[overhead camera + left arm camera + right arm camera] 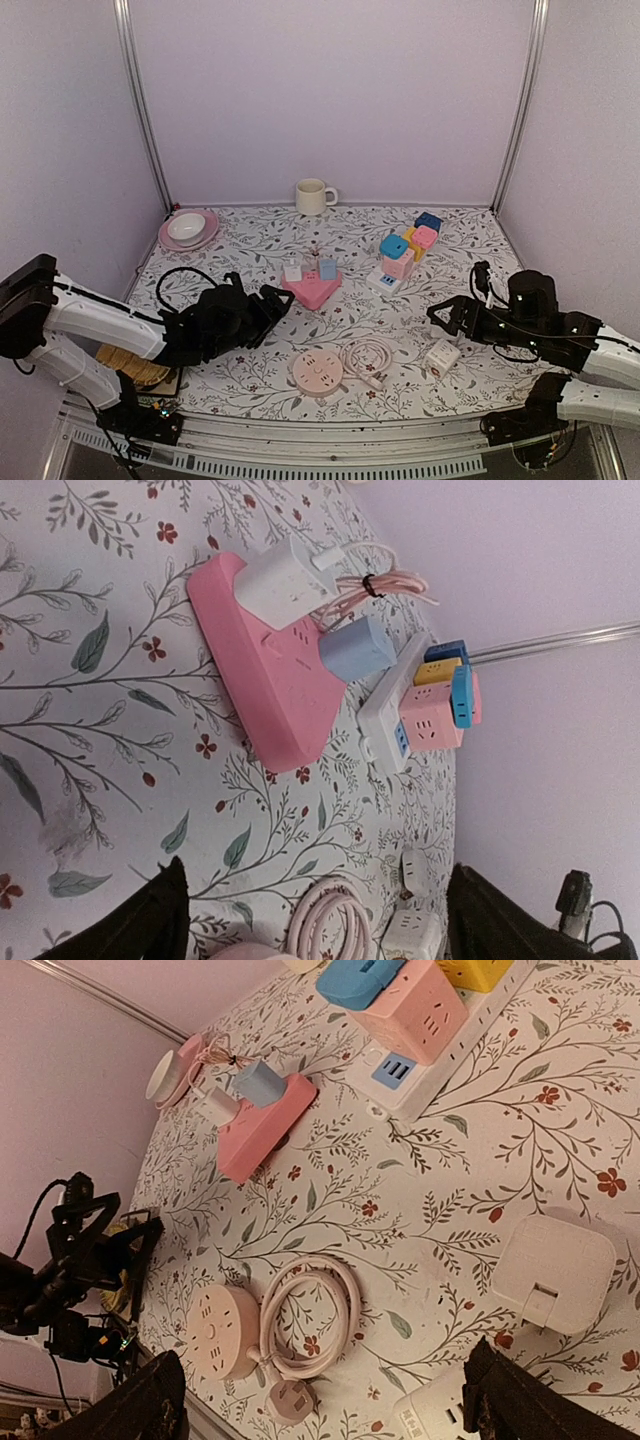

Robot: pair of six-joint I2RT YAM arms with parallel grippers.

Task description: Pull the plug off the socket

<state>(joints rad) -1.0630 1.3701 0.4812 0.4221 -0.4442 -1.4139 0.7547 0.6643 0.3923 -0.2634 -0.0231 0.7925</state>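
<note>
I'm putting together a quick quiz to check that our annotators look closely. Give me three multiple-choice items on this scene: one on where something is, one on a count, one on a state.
1. Where does the mug stand?
A) at the far edge of the table
B) on a pink plate
C) beside a round socket

2. How many plugs sit in the pink socket block?
A) one
B) two
C) four

3. How are the left fingers?
A) open, gripping nothing
B) shut on the mug
C) shut on a cable

Answers:
1 A: it stands alone at the far edge.
2 B: a white plug and a blue plug stand in it.
3 A: the left wrist view shows them spread wide with nothing between them.
</note>
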